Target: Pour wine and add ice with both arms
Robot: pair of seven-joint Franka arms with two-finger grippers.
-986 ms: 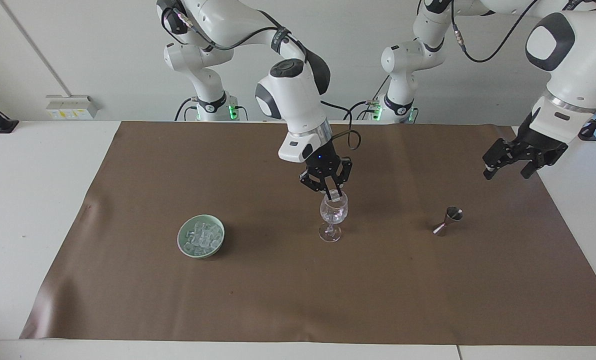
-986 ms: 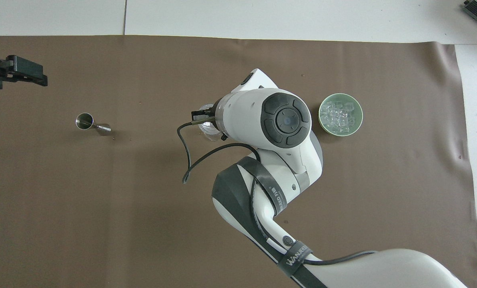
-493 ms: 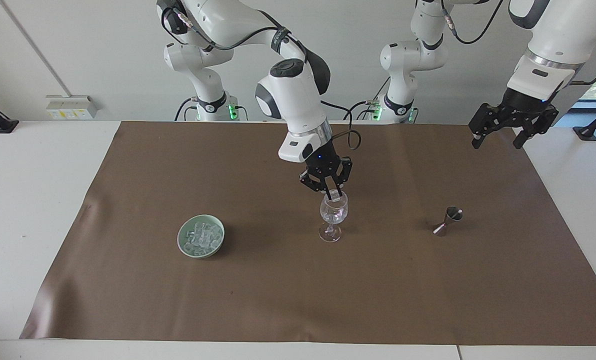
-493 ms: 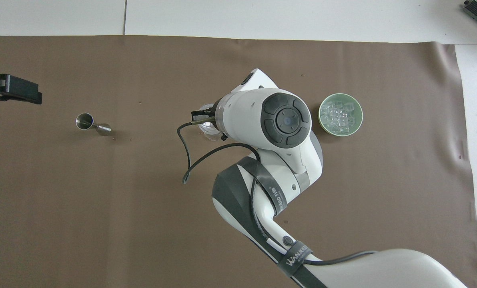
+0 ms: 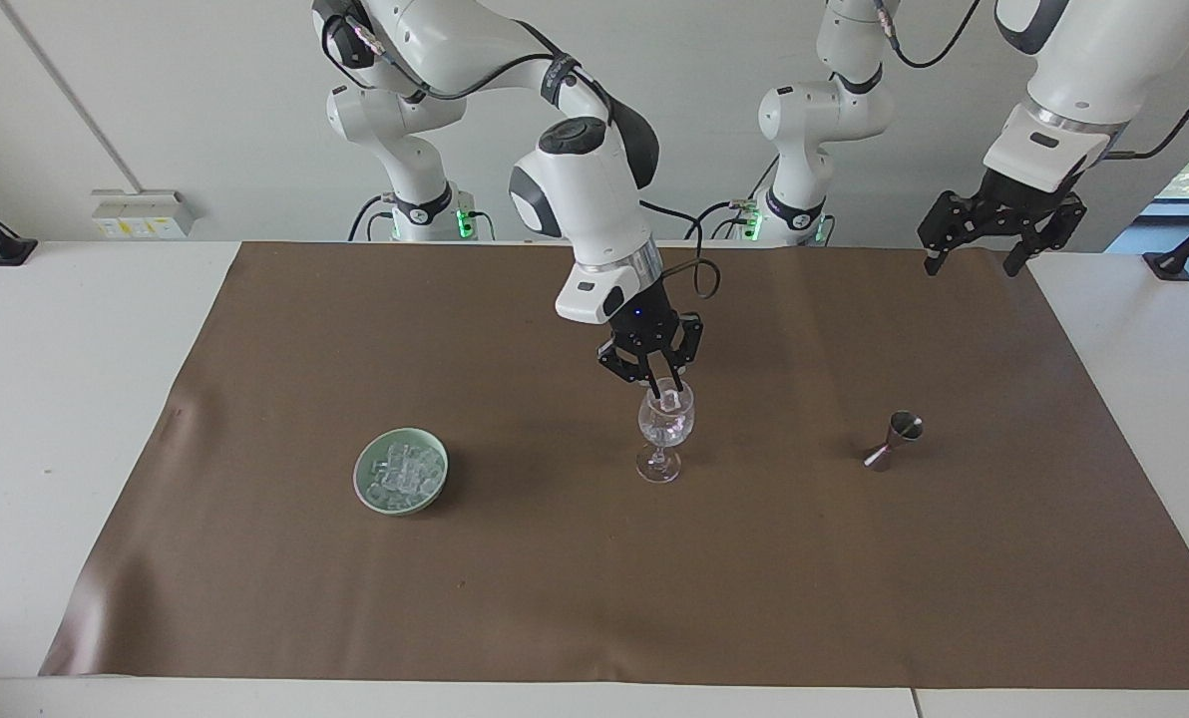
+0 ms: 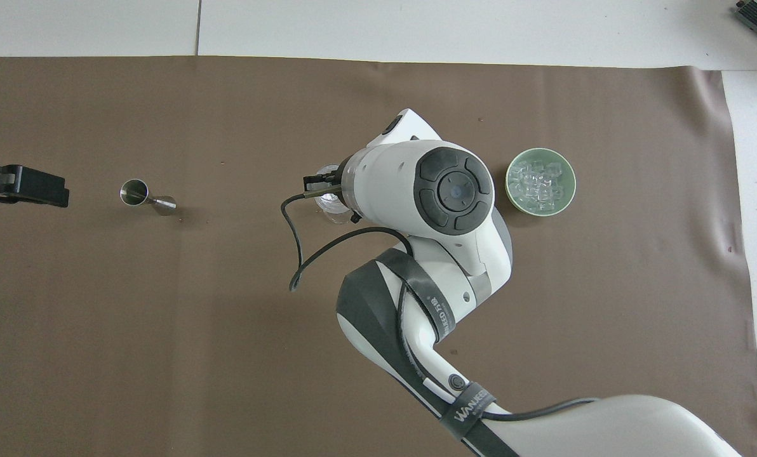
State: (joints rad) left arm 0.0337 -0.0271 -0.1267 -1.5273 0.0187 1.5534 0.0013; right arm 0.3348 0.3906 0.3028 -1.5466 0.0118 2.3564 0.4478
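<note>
1. Right end effector (image 5: 666,393) of the white jointed right arm (image 5: 580,199) poised at the mouth of a clear stemmed wine glass (image 5: 665,431), black fingertips dipped just inside the rim.
2. Whether those fingers pinch an ice cube or are merely narrowed cannot be told; a glassy glint between the tips, indistinct from the glass itself.
3. From overhead, wine glass (image 6: 329,202) mostly hidden beneath the right arm's wrist; only a sliver of the rim and bowl visible.
4. Glass upright on the brown paper sheet (image 5: 555,598) covering the white counter (image 5: 56,399), roughly mid-counter; some clear glassy content visible in the bowl, kind uncertain.
5. Small clear ice cubes (image 5: 402,473) heaped in a shallow pale green round bowl (image 5: 367,481), well apart from the glass, toward the right arm's end of the counter and slightly farther from the robots than the glass.
6. Overhead, same ice (image 6: 539,181) piled inside the bowl (image 6: 570,192), filling most of it.
7. Small steel double-cone jigger (image 5: 894,440) upright on the brown sheet toward the left arm's end, well apart from the glass; overhead, jigger (image 6: 146,197) shown standing with its open cup facing up.
8. Left end effector (image 5: 972,261) of the white left arm (image 5: 1073,80) raised high over the brown sheet at the left arm's end, fingers spread wide, nothing between them.
9. Overhead, left end effector (image 6: 20,186) only partly in frame at the picture's edge, beside the jigger but apart from it.
</note>
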